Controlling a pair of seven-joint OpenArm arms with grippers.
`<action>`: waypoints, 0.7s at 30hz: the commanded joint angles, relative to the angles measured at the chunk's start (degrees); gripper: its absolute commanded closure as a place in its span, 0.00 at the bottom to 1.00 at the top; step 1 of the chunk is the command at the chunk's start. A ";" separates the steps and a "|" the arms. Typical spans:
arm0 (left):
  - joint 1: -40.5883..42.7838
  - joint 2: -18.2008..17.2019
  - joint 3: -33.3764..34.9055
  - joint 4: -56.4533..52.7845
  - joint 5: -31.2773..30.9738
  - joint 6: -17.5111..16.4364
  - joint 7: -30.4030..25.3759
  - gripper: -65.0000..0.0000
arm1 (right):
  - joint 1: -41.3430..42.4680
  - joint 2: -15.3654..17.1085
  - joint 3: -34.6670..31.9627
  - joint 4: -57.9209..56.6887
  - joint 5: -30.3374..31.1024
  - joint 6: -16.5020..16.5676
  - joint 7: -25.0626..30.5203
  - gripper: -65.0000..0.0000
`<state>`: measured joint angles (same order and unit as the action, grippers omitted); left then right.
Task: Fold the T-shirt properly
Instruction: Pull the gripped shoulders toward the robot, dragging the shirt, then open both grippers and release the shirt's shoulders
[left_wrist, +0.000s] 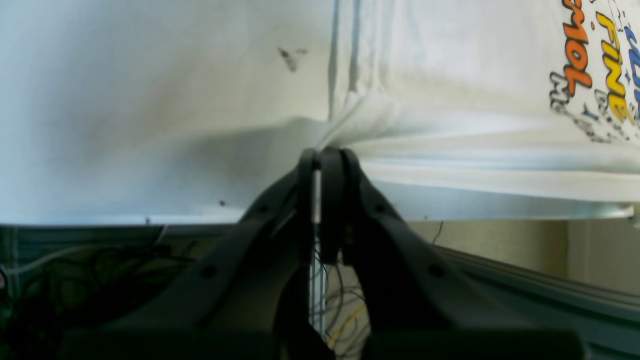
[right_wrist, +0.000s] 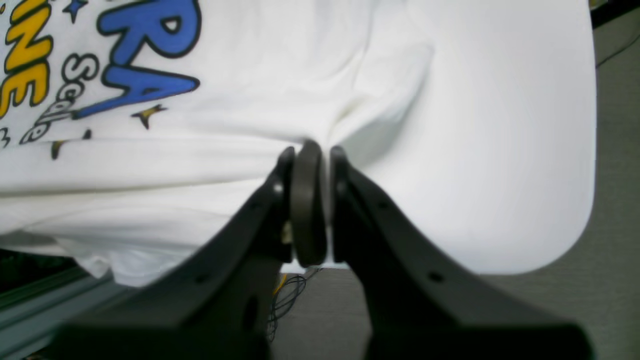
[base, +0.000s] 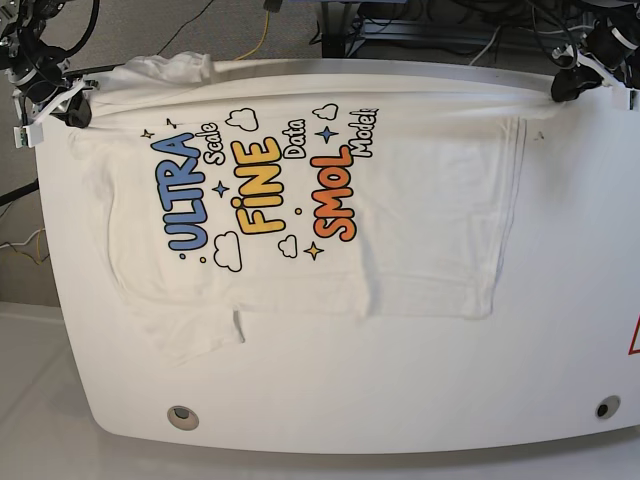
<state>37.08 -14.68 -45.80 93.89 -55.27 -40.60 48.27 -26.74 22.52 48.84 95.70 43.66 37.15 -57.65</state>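
So the T-shirt (base: 330, 200) is held up at its far end, with the near part lying, print side up, across the white table (base: 400, 400), reaching past the middle of it, with only about the near third bare. The print reads sideways in the base view: ULTRA in blue, FINE in yellow, SMOL in orange, with little clouds and stars around them. One sleeve sticks out toward the near edge on the base view's left, and the other is bunched up by the far-left corner. The shirt's far edge is lifted off the table and looks pulled taut between the two arms. The left gripper (left_wrist: 322, 150) has its fingers pressed together on a pinch of the white cloth at the far-right corner, and you can see the fabric fanning out in creases from the fingertips in the wrist view. The right gripper (right_wrist: 310, 149) is doing the same thing at the far-left corner, jaws clamped tight on a fold of cloth just past the blue letters. There are a couple of dark smudges on the bare tabletop next to the hem.
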 joint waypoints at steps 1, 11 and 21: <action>-0.82 -1.27 -0.14 1.04 1.32 0.60 -2.25 1.00 | 0.80 1.52 1.00 1.16 -0.59 -0.48 1.48 1.00; -7.19 -1.43 5.89 1.01 5.65 0.60 -3.55 1.00 | 4.34 1.36 0.66 1.37 -1.37 -0.32 0.41 1.00; -13.58 -1.65 10.46 0.18 7.07 0.60 -2.16 1.00 | 8.79 1.06 -2.04 1.25 -5.90 -0.16 1.12 1.00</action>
<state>24.75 -15.62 -35.59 93.41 -46.76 -39.51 47.27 -18.79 22.48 46.78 95.94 37.08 36.45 -58.08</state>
